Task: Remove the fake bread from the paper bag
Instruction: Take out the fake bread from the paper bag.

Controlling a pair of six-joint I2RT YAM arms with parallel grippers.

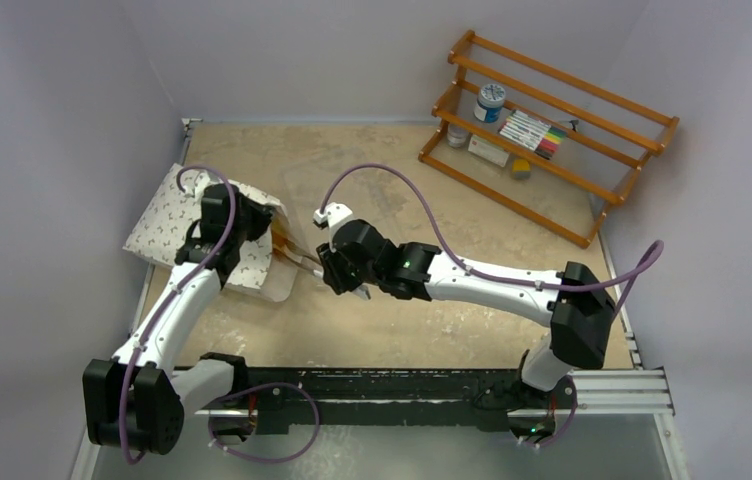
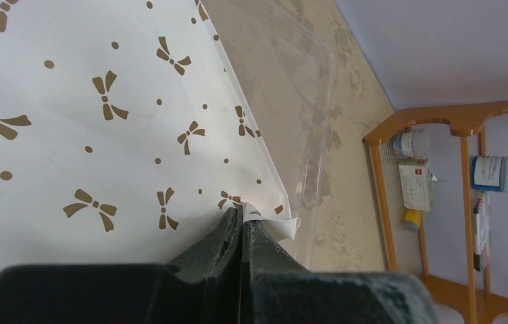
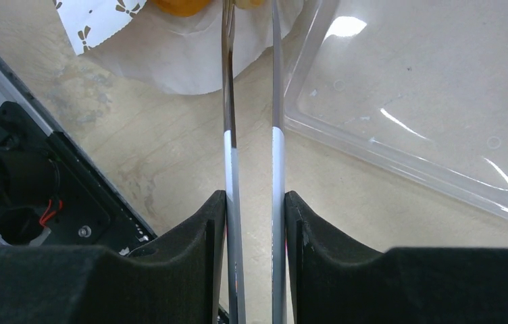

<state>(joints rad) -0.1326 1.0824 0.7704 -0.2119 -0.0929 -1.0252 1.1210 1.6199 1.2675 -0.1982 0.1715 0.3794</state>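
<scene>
Bread [image 3: 177, 7], orange, one piece, part-seen in the mouth of the paper bag [image 1: 167, 225]; long axis cannot be told. Bag flat at worktop [image 1: 402, 330] left, mouth facing right. Left tool [image 2: 243, 226] pinched closed on the bag's edge. Right tool [image 3: 255, 209] clamps metal tongs [image 3: 230, 101], tips at the bread.

The paper bag [image 1: 157, 225] lay flat on the left of the counter [image 1: 372, 320], white and printed all over with small brown dragonfly-like marks and dots. Its mouth faced right, and a golden-orange piece of the fake bread [image 3: 177, 5] showed just inside it, mostly hidden by paper.
</scene>
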